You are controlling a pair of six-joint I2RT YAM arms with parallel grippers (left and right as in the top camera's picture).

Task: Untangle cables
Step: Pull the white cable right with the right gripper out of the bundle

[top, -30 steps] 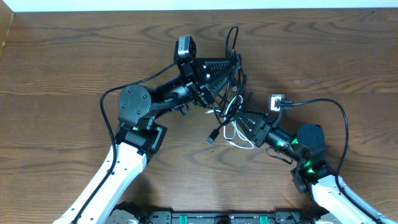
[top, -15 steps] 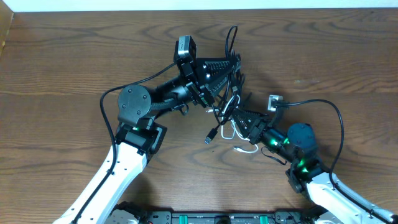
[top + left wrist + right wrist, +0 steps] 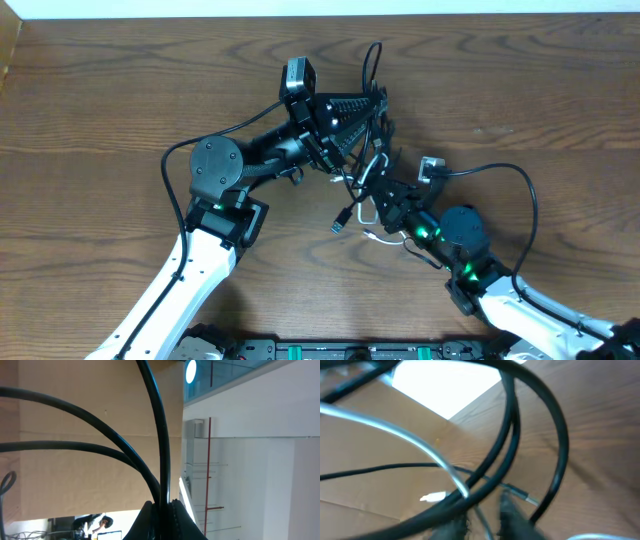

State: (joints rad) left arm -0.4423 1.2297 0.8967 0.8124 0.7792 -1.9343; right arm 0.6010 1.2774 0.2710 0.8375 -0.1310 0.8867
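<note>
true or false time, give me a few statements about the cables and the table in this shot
1. The left gripper is shut on black cables. True.
2. Every cable in the tangle is black. False: one white cable runs through it.
3. The tangle sits at the table's left edge. False: it is near the middle of the table.
4. The table is brown wood. True.
</note>
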